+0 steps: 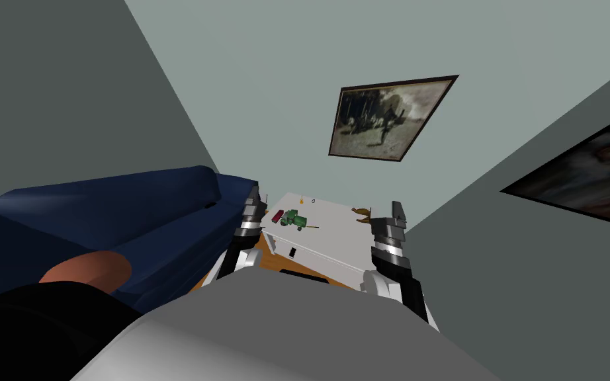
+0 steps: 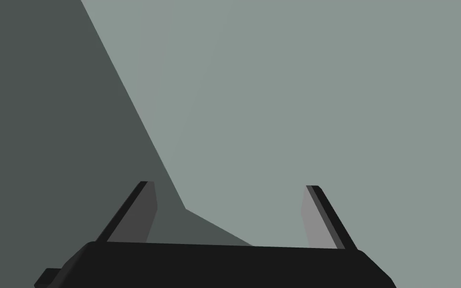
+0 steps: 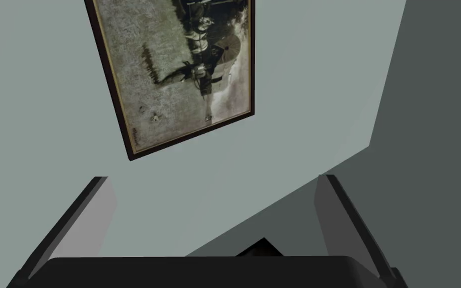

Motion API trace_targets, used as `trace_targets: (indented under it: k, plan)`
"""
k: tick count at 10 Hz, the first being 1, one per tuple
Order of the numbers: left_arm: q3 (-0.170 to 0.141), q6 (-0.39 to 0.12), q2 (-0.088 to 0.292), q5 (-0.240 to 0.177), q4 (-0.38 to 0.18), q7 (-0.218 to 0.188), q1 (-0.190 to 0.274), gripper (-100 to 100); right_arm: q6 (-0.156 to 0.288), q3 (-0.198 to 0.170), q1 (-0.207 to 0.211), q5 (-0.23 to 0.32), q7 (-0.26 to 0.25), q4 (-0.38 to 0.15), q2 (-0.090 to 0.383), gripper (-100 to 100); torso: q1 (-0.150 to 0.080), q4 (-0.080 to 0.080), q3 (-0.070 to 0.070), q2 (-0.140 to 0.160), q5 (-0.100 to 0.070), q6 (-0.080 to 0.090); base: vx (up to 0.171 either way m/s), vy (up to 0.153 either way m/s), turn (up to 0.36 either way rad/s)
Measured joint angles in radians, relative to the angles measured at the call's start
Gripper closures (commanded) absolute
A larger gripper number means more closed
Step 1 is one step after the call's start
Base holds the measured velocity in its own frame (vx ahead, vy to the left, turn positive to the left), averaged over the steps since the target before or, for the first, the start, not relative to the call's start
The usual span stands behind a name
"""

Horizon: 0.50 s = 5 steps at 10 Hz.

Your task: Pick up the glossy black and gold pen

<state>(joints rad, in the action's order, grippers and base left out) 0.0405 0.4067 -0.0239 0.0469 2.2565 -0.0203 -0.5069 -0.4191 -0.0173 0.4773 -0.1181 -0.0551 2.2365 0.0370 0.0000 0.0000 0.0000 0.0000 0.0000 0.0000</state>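
Evidently pre-reach: left claw point(image 2: 229, 187) and right claw point(image 3: 212, 177) spread, raised clear of table point(image 1: 337, 233). Pen point(image 1: 311, 227) toward left edge, beside truck point(image 1: 294, 219).

Flat, even light; no glare; head view edges splayed.

On table point(image 1: 340, 236), pen point(image 1: 311, 227) just beside truck point(image 1: 294, 219)
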Motion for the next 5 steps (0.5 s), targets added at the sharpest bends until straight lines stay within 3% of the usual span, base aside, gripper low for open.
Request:
trace_targets:
  k: [5]
  plan:
    - [0.0,0.0,0.0,0.0,0.0,0.0,0.0,0,-0.068,-0.088,-0.082,0.03,0.044,-0.029,0.108,-100,0.001,0.001,0.002,0.004,0.0,0.0,-0.057,0.009,0.061]
